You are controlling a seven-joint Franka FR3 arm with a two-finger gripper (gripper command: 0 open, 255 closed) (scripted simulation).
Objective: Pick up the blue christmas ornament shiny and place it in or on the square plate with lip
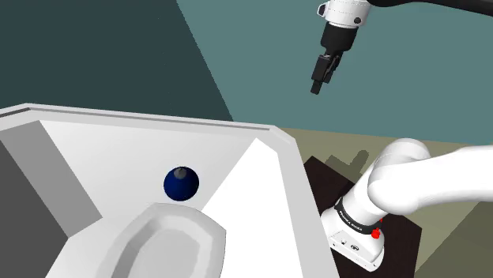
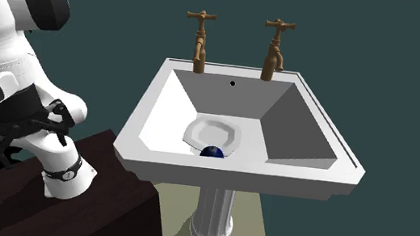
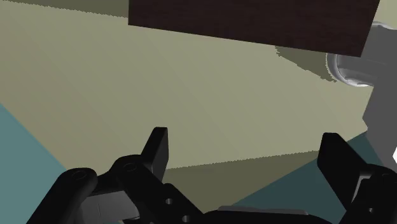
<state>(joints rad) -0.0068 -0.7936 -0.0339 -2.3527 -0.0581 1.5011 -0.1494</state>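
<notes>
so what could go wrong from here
1. The ornament is a smooth ball; the open gripper, high up and well away from it, may pinch off-centre and squirt it across the basin.
2. It sits low in the sink, right beside the plate, so the gripper could bump the plate's rim or a sloped wall going down.

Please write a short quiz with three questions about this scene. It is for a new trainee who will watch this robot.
1. True or false: the gripper holds the blue ornament.
2. Where does the white plate lie? A: in the sink. B: in the gripper. C: on top of the ornament.
3. Fill in: in the wrist view the fingers are ___ (open or shut).

Key: 1 false, because the gripper is high up beside the sink and the ornament sits in the basin. 2 A. 3 open.
</notes>
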